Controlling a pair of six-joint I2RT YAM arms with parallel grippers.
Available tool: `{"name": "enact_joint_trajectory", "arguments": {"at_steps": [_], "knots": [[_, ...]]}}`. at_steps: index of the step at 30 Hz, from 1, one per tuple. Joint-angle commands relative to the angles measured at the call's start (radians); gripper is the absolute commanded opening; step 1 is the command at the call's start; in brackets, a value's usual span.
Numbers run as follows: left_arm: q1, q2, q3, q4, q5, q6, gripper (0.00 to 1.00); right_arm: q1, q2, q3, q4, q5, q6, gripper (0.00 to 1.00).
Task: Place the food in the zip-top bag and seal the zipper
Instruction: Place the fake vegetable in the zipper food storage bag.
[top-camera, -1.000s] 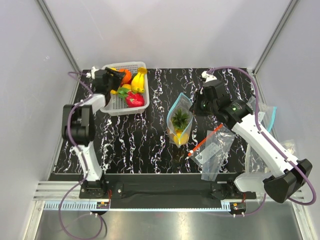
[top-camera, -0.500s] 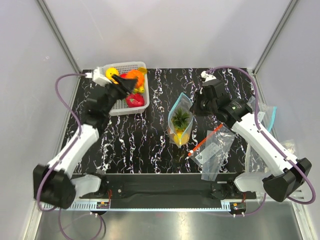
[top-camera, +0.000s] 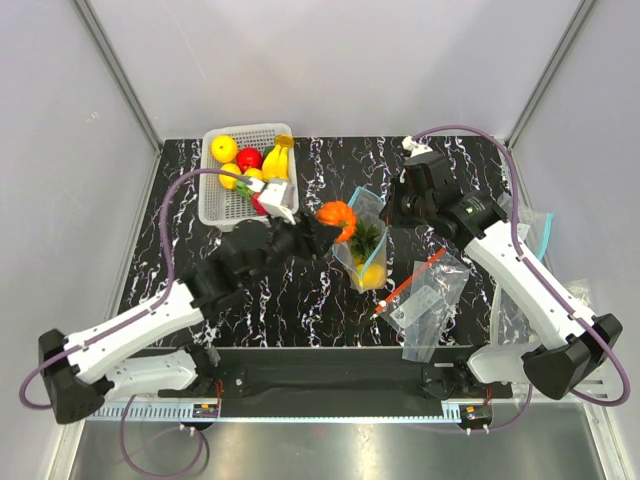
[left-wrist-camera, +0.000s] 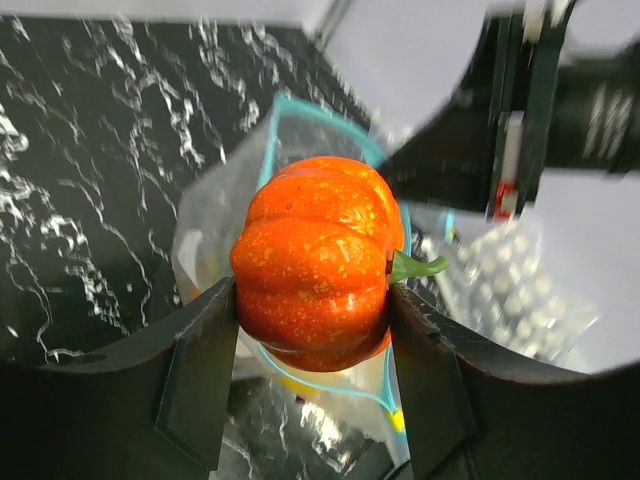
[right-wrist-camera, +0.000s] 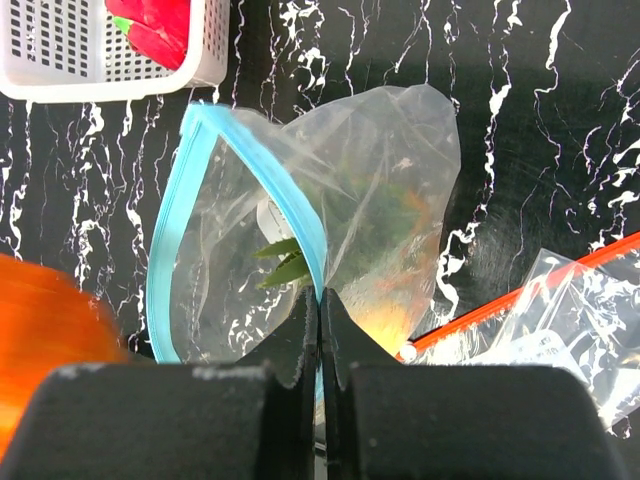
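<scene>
The zip-top bag (top-camera: 366, 262) stands open mid-table, with its teal zipper (right-wrist-camera: 176, 232) spread wide. Inside it show the pineapple's green crown (top-camera: 363, 237) and a yellow fruit (top-camera: 371, 276). My right gripper (top-camera: 392, 212) is shut on the bag's right rim; in the right wrist view (right-wrist-camera: 320, 300) the jaws pinch the teal strip. My left gripper (top-camera: 335, 222) is shut on a round ribbed orange fruit (left-wrist-camera: 315, 262) and holds it just above the left side of the bag's mouth (left-wrist-camera: 300, 110).
A white basket (top-camera: 214, 207) with yellow and red toy fruits stands at the back left. A clear bag with a red-orange strip (top-camera: 432, 292) lies right of the zip-top bag. More clear bags (top-camera: 535, 236) lie at the right edge.
My left arm has swung from the basket to the right, carrying the orange fruit to the bag's mouth. My right gripper has kept its hold on the rim.
</scene>
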Motion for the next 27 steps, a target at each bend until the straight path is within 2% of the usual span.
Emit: {"name": "enact_joint_trajectory", "arguments": {"at_steps": [1, 8, 11, 13, 14, 15, 20, 24, 27], "knots": [[-0.056, 0.074, 0.092, -0.034, -0.107, 0.068, 0.3, -0.008, 0.006, 0.052, 0.007, 0.026, 0.014, 0.0], [-0.139, 0.229, 0.181, -0.072, -0.13, 0.112, 0.29, -0.008, 0.009, 0.051, 0.007, 0.041, 0.011, 0.0], [-0.139, 0.294, 0.22, -0.129, -0.164, 0.123, 0.34, -0.008, 0.009, 0.054, 0.01, 0.041, 0.012, 0.0], [-0.139, 0.332, 0.267, -0.192, -0.161, 0.126, 0.7, -0.008, 0.009, 0.055, 0.009, 0.04, 0.011, 0.0], [-0.14, 0.338, 0.283, -0.218, -0.152, 0.133, 0.78, -0.008, 0.009, 0.057, 0.007, 0.037, 0.011, 0.0], [-0.14, 0.329, 0.28, -0.212, -0.133, 0.141, 0.99, -0.008, 0.009, 0.055, 0.007, 0.041, 0.009, 0.0], [-0.14, 0.243, 0.255, -0.2, -0.159, 0.155, 0.99, -0.01, 0.004, 0.049, 0.004, 0.044, 0.006, 0.0], [-0.14, 0.194, 0.287, -0.31, -0.17, 0.155, 0.99, -0.008, 0.001, 0.043, 0.005, 0.055, 0.007, 0.0], [-0.14, 0.182, 0.303, -0.393, -0.205, 0.14, 0.95, -0.008, 0.001, 0.042, 0.01, 0.054, 0.012, 0.0]]}}
